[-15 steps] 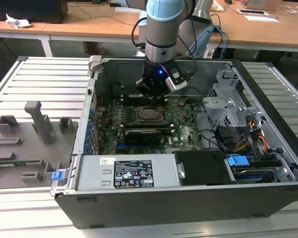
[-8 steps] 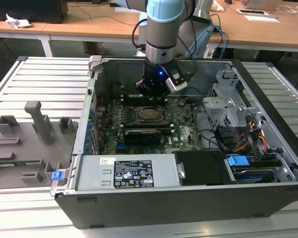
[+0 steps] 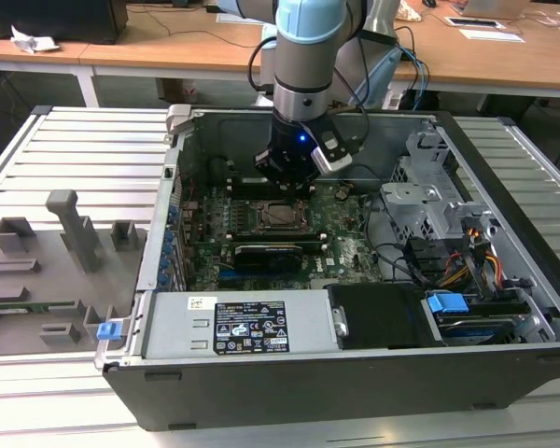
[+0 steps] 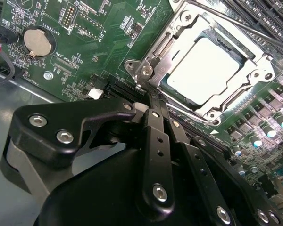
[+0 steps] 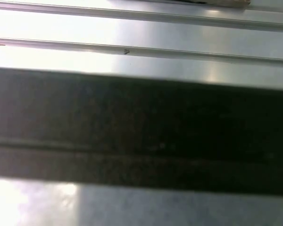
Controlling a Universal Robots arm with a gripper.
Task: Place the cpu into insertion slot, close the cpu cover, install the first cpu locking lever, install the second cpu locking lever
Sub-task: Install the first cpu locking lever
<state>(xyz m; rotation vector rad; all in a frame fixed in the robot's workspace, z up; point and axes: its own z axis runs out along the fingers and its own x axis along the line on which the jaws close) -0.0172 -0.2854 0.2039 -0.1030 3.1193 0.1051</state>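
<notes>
Ribbed metal desk is carrying the open case, with the hand hanging over the slot. Second wrist view is showing the cpu sitting in the slot under the lowered cover, fingers pressed together beside the slot's corner. Fingertips are showing.

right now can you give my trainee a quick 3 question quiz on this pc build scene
1. True or false: the cpu already lies in the insertion slot.
2. In the second wrist view the claw tips are nearest: A) the coin battery B) a corner of the cpu cover C) the blue clip
3. Fill in: the arm reaches down into an open computer ____.

Key: 1 true; 2 B; 3 case
</notes>
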